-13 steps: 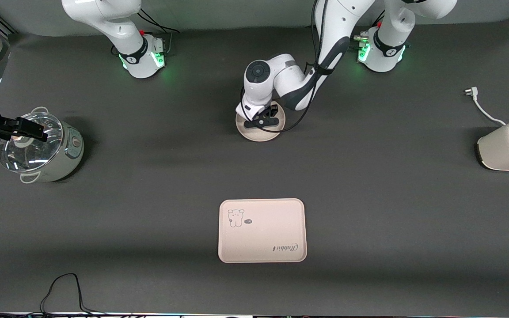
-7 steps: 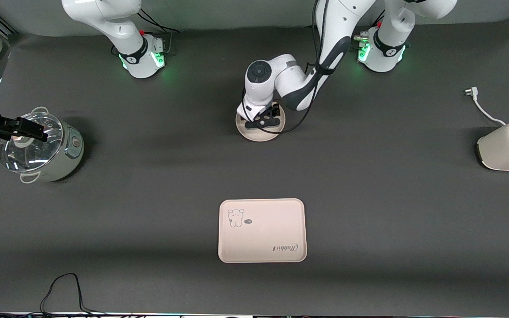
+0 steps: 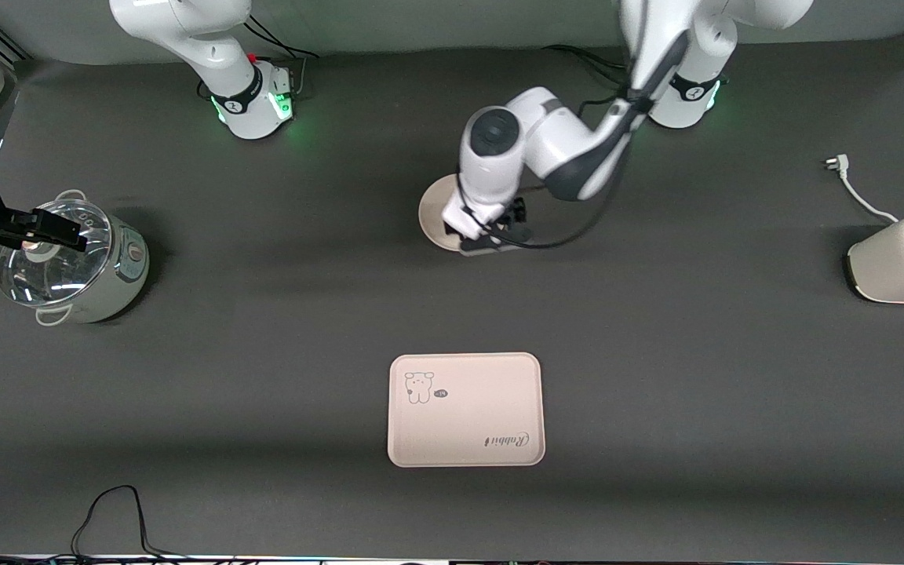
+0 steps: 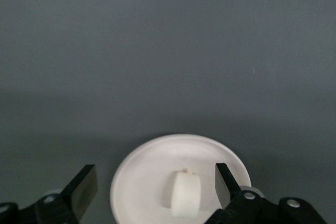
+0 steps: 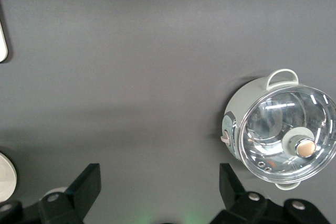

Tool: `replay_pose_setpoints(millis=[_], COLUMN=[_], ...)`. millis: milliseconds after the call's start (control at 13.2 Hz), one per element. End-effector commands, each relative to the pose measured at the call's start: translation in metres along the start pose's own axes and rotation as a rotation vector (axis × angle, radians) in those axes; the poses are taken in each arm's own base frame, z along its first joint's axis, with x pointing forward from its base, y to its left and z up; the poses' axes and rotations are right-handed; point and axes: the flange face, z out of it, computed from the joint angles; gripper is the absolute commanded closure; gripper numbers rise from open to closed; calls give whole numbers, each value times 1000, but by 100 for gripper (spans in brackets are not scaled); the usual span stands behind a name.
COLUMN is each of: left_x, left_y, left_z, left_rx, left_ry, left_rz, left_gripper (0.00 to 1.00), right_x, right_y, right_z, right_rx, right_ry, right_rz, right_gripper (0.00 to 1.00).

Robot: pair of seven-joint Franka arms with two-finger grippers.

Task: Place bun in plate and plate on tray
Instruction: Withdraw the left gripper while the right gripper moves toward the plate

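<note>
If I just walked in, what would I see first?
Probably the left gripper, open, over the edge of the round plate in the middle of the table, with the little white bun lying in it. Next, the pink tray with its bear drawing, bare, nearer the front camera than the plate.

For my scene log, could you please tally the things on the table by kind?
Bun: 1
Plate: 1
Tray: 1
Lidded pot: 1
Toaster: 1
Total: 5
</note>
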Motion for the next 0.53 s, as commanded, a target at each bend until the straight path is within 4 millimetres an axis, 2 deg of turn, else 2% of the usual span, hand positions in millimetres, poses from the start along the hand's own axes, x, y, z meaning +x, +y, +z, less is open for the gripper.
replay_pose_setpoints(millis=[0, 152, 304, 456], left_x=[84, 128, 167, 185], left_y=[-57, -110, -174, -216], left_z=[-71, -127, -172, -197], left_rx=[-41, -27, -5, 7], left_ry=[-12, 8, 7, -14], left_rz=[-41, -86, -120, -124], left_gripper=[0, 0, 0, 0], right_x=[-28, -46, -70, -109], right_y=[-33, -75, -154, -249], right_z=[-10, -13, -17, -18], right_rx=[28, 45, 47, 35], right_ry=[13, 10, 10, 21], right_rz=[-58, -63, -37, -16], right_gripper=[0, 0, 0, 0])
